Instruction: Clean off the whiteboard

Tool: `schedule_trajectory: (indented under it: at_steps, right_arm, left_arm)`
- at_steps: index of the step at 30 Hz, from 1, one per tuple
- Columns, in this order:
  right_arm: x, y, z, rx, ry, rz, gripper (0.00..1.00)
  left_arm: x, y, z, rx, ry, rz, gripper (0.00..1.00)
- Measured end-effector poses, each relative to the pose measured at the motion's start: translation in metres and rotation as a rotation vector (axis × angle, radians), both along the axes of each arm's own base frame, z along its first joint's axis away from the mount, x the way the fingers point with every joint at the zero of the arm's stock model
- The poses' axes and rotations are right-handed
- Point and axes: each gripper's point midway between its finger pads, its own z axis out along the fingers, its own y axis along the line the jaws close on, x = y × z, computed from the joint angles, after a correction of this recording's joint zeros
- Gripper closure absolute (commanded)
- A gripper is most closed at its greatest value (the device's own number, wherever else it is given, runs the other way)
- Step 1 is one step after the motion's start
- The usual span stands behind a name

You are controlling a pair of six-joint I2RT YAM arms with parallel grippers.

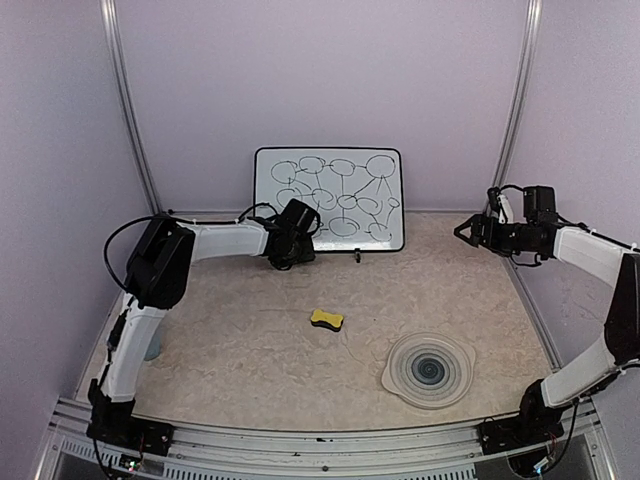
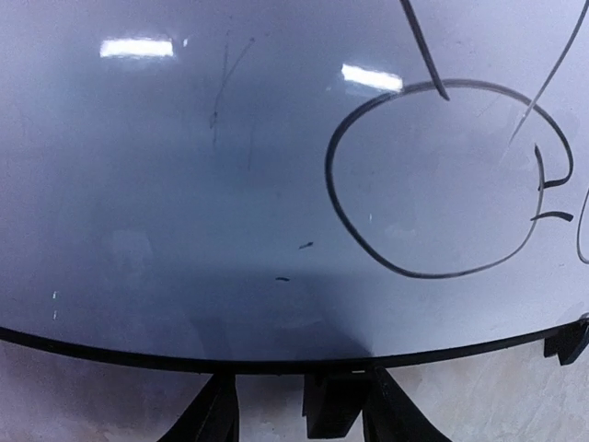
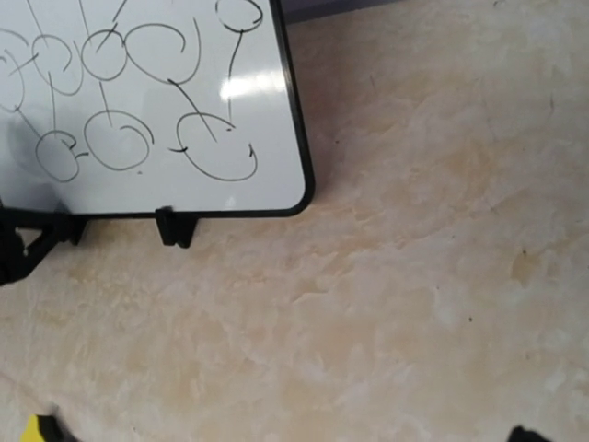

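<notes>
The whiteboard stands upright at the back of the table, black-framed, covered with black marker ovals and lines. My left gripper is down at its lower left edge. In the left wrist view the board fills the frame, and my open left gripper straddles a black stand foot under the bottom frame, holding nothing. My right gripper hovers open and empty at the right, well clear of the board. The right wrist view shows the board's lower right corner and another foot.
A yellow sponge lies on the beige tabletop in front of the board. A round grey-white ribbed plate sits at the front right. Purple walls and metal posts enclose the table.
</notes>
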Motion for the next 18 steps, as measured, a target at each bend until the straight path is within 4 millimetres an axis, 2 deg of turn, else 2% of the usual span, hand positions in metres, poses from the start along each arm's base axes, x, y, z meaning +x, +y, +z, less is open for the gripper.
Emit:
schedule_trajectory:
  at_steps: [3, 6, 13, 18]
  right_arm:
    - [-0.001, 0.001, 0.000, 0.003, 0.000, 0.009, 0.00]
    - [-0.002, 0.003, 0.001, 0.007, -0.004, 0.018, 0.00]
    - [-0.004, 0.008, 0.006, 0.025, -0.006, 0.049, 0.00]
    - [-0.004, 0.010, 0.021, 0.028, -0.028, 0.064, 0.00]
  left_arm:
    - [0.010, -0.001, -0.002, 0.004, -0.010, -0.013, 0.62]
    - [0.014, -0.003, -0.007, 0.013, -0.016, -0.035, 0.69]
    - [0.014, -0.010, -0.007, 0.020, -0.017, -0.102, 0.99]
    - [0.012, -0.013, -0.014, 0.023, -0.029, -0.159, 1.00]
